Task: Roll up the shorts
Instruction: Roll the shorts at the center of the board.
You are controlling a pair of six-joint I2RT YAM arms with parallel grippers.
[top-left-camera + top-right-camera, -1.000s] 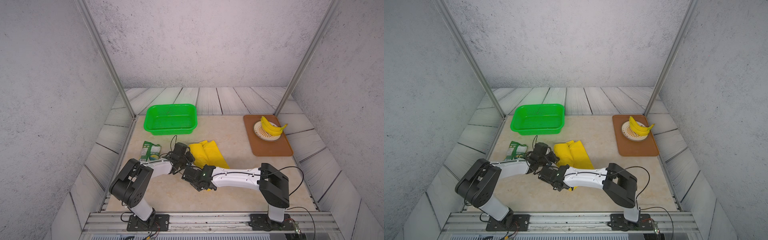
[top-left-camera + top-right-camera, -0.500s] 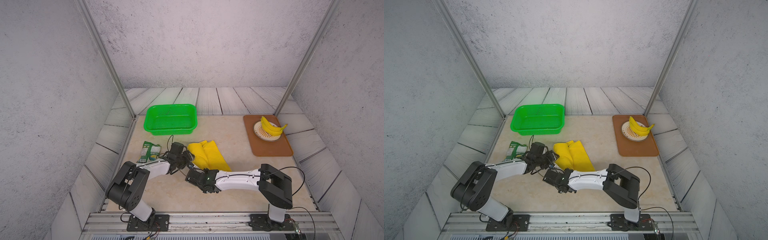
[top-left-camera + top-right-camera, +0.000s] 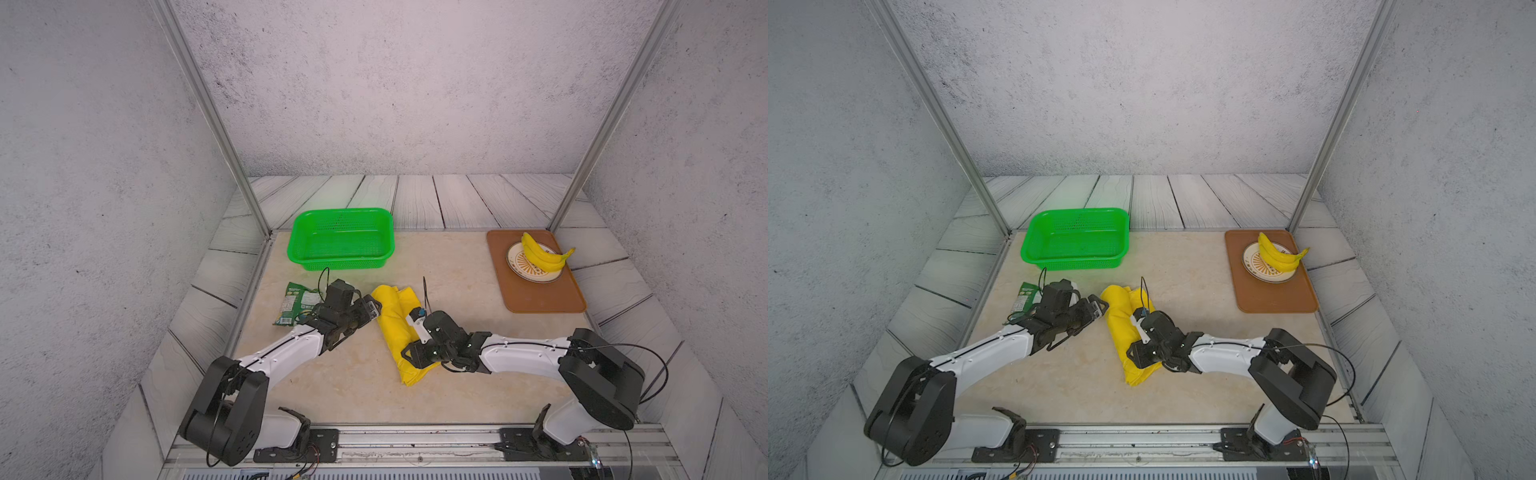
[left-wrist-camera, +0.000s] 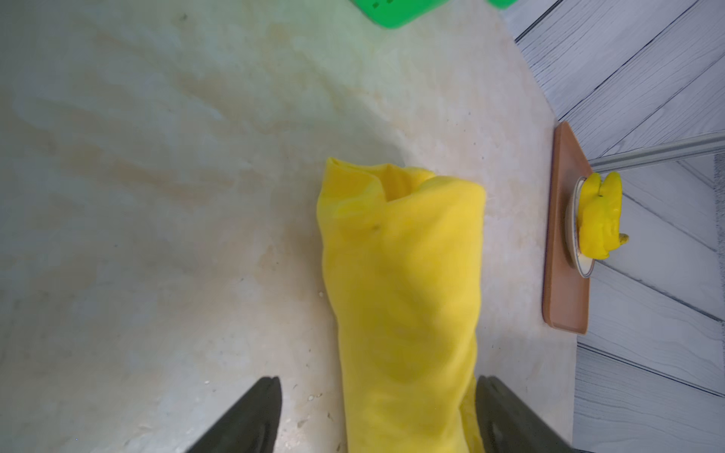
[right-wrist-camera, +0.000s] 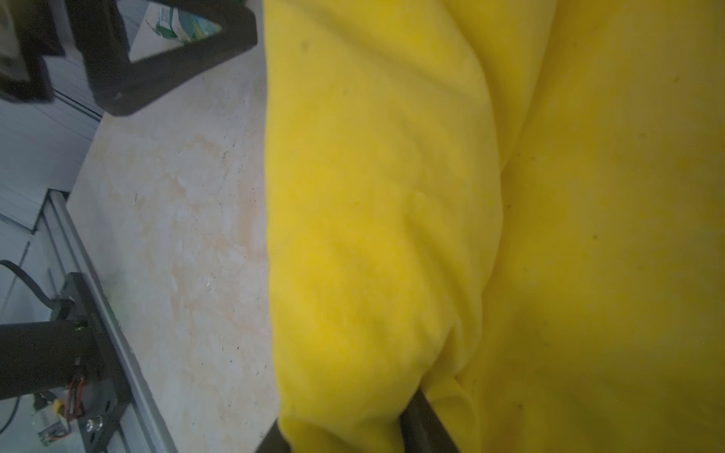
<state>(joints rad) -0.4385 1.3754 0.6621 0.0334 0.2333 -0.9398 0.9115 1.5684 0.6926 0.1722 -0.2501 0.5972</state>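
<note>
Shorts (image 3: 392, 328): yellow, loosely rolled, lying mid-tabletop (image 3: 449, 270). Left tool (image 4: 378, 388): jaws apart, straddling the roll's far end. Right tool (image 3: 415, 358): jaws partly open and opening around fabric near its front end.

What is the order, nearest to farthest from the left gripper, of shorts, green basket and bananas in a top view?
1. shorts, at the left gripper tips.
2. green basket, behind, toward the back wall.
3. bananas, far across on the right.

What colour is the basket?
The basket is bright green; it shows best in a top view.
</note>
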